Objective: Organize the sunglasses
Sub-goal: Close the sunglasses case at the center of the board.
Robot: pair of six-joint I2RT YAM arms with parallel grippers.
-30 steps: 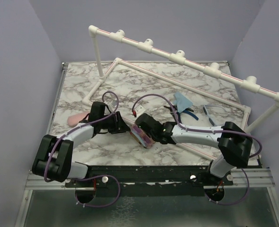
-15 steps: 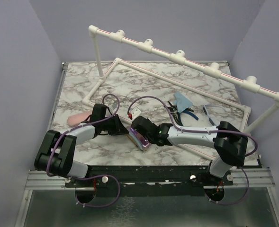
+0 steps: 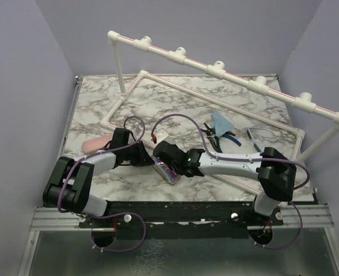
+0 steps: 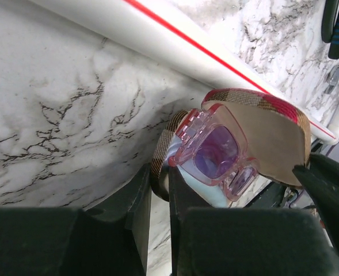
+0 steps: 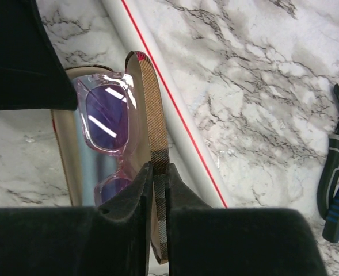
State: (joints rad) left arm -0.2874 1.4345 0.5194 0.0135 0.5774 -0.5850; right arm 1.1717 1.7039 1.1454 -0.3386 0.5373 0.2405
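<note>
A second ago my left hand (image 4: 159, 175) stood wider and a little short of the case (image 5: 152, 103). Now its fingers are drawn nearly together on the rim of the lower shell, and as far as I can see that rim sits between them. Over the same second my right arm moved the case slightly leftward on the table (image 3: 157, 103), toward the left hand, so the two hands now meet at it.

My right hand (image 5: 157, 169) is pinching the edge of the plaid lid, which stands up thin between its fingers. So I hold the case by both halves: left on the bottom, right on the lid, with the case propped open.

The pink pair (image 4: 215, 156) lies folded inside, lenses up, resting on the pale lining and partly under the lid. It looks seated, though one end rides close to the rim.

I take this to mean the first pair is nearly put away. With the bottom steadied, the lid can be brought down, as long as the frame does not catch in the seam.

The blue pair (image 3: 254, 137) lies out on the table far to my right, well apart from both hands, so by my reckoning about half the job remains.
</note>
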